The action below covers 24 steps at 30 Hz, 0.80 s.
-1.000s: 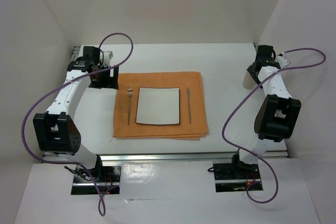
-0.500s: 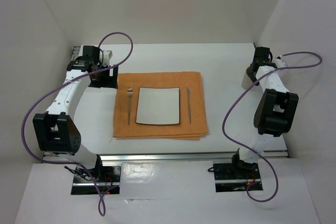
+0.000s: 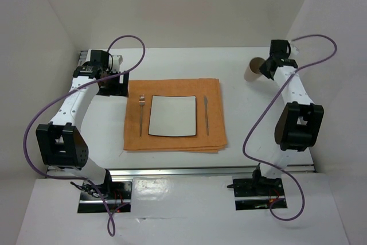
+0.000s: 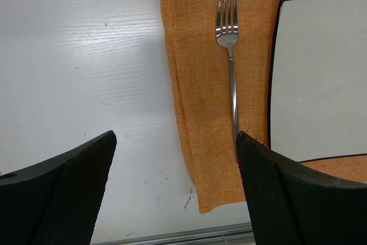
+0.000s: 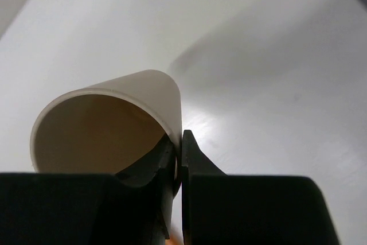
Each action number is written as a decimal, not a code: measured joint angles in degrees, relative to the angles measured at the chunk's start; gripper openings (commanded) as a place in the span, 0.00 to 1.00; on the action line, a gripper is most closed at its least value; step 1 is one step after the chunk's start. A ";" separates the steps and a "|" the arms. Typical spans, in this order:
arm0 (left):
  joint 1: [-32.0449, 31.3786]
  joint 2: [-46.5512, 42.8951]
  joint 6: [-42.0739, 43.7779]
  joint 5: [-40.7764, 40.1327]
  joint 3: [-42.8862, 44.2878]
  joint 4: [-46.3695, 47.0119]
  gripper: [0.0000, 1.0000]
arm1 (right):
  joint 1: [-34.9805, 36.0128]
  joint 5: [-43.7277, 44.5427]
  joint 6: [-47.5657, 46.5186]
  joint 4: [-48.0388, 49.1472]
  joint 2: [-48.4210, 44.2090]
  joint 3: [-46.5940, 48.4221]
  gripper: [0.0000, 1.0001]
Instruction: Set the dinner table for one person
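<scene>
On the white dinner table (image 3: 241, 113) an orange placemat (image 3: 172, 140) carries a square white plate (image 3: 172, 116), a fork (image 3: 141, 113) to its left and a knife (image 3: 206, 113) to its right. At the far right, a beige cup (image 3: 252, 70) hangs tilted with my right gripper (image 3: 265, 68) shut on it. In the right wrist view the cup (image 5: 137, 93) has its wall pinched, one finger inside and one outside, at my right gripper (image 5: 179, 142). My left gripper (image 4: 175, 136) hovers open over the placemat's (image 4: 200, 113) far left corner, next to the fork (image 4: 231, 55).
White walls close in the table on the left, back and right. A metal rail (image 3: 206, 170) runs along the near edge in front of both arm bases. Purple cables loop beside each arm.
My right gripper has shut on the cup's wall and carried it left and toward the back, away from the right wall. The left arm has not moved.
</scene>
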 measured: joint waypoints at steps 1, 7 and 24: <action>0.00 0.00 0.00 0.02 0.00 0.00 0.91 | 1.95 -1.33 -1.55 -0.85 0.09 2.43 0.00; 0.00 0.00 0.00 0.15 0.00 0.09 0.91 | 16.81 -7.50 -6.51 -2.80 0.57 11.93 0.00; 0.00 -0.04 1.14 0.94 0.00 0.09 0.91 | 30.12 -4.20 -8.96 -14.43 16.81 19.65 0.00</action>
